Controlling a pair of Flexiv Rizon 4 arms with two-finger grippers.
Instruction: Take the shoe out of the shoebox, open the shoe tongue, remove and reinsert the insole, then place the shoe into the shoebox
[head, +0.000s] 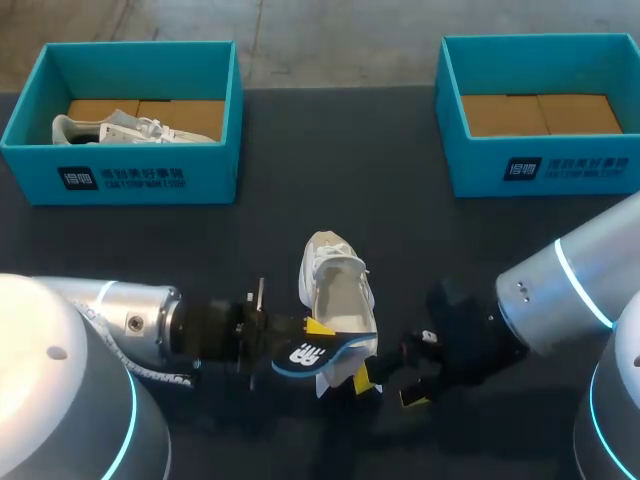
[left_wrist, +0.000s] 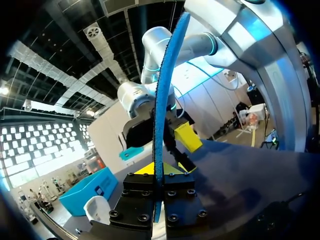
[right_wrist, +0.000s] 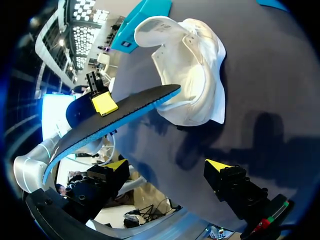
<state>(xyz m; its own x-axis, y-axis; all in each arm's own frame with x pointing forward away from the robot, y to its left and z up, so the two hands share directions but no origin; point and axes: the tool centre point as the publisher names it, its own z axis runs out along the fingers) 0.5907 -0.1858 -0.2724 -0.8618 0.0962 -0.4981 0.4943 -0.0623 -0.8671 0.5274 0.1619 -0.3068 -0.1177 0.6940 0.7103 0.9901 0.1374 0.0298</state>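
Left gripper (left_wrist: 159, 171) pinches insole (left_wrist: 164, 90) edge-on; tip over shoe (head: 335, 285) opening.

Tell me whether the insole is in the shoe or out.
Out. The left claw grips the insole above the table, its whole length visible, its tip near the white shoe's opening.
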